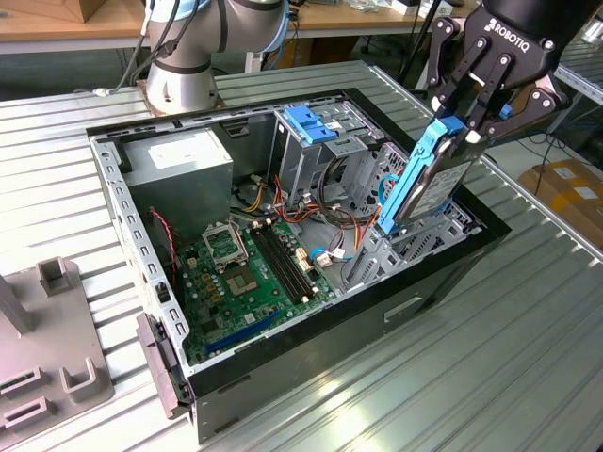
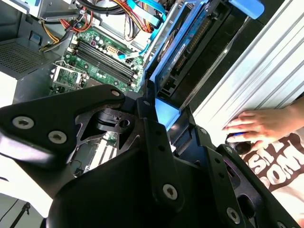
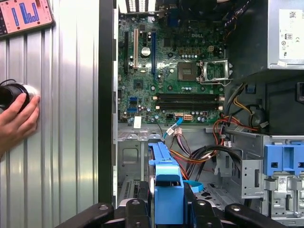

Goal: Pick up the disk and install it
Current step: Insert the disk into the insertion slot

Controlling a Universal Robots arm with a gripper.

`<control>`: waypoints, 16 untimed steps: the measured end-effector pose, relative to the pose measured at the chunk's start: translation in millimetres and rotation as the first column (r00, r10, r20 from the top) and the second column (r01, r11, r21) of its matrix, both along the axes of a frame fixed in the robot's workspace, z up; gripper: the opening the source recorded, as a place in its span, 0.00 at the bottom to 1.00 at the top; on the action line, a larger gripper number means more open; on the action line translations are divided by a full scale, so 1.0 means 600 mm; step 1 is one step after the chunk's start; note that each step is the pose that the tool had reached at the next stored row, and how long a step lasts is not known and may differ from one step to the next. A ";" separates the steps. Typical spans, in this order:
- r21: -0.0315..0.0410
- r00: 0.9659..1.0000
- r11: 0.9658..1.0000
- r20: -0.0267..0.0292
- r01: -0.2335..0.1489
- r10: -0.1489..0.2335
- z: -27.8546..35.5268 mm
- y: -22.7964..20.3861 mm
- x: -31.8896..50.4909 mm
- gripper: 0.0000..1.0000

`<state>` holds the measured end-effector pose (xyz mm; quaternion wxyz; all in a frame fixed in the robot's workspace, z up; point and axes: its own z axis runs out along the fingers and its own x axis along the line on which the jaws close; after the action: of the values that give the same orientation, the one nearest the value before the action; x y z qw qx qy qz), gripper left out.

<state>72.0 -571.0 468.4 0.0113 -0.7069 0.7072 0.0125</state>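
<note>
Ribbed metal table point(image 1: 490, 377), lit from above, with workbenches behind. An open computer case point(image 1: 311, 363) lies on it, black wall nearest the exterior view.

Findings, taking the case in the exterior view as the clock face:
- At 7 o'clock, the green motherboard point(image 1: 250, 273) lies flat on the case floor.
- At 3 o'clock, the disk point(image 1: 429, 179) stands on edge, tilted, with blue rails along its sides. Its lower end is down among the metal bay framing; contact there cannot be judged.
- The gripper point(image 1: 468, 127) is clenched on the disk's upper end.
- At 11 o'clock, the grey power supply point(image 1: 179, 160).
- At 12 o'clock, the blue-topped drive cage point(image 1: 306, 127).
- Beyond, the arm base point(image 1: 179, 80).

In the first wrist view, a person's hand point(image 3: 16, 121) rests on the table outside the case wall.
</note>
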 end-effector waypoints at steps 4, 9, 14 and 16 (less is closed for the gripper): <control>0.000 1.000 1.000 0.000 0.000 0.000 -0.001 0.0000 0.000 0.36; 0.000 1.000 1.000 0.000 0.000 0.000 -0.001 0.0000 -0.001 0.36; 0.000 1.000 1.000 0.000 0.000 0.000 -0.006 0.0001 -0.003 0.36; 0.000 1.000 1.000 0.000 0.000 0.000 -0.006 0.0000 -0.003 0.36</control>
<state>70.4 -571.0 464.9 0.0112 -0.7069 0.7072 0.0124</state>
